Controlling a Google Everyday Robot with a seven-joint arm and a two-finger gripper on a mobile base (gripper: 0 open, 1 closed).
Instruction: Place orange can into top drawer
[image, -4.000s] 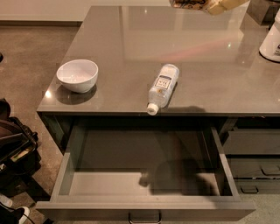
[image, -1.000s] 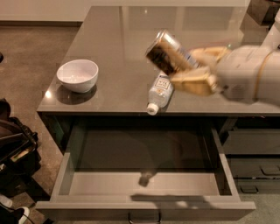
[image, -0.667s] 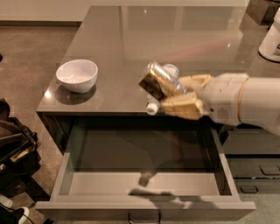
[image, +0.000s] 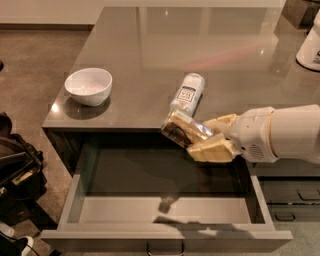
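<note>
Camera view: the gripper (image: 199, 138) is clamped around the orange can (image: 179, 129), holding it tilted in mid-air over the open top drawer (image: 165, 233). That's just off the desk (image: 150, 60) front edge, near the water bottle (image: 188, 92) lying there.

Lowered since a second ago: claw (image: 201, 138) gripping orange can (image: 181, 130), now past front edge of the bench (image: 150, 75), over top drawer (image: 165, 216), right of middle.
</note>
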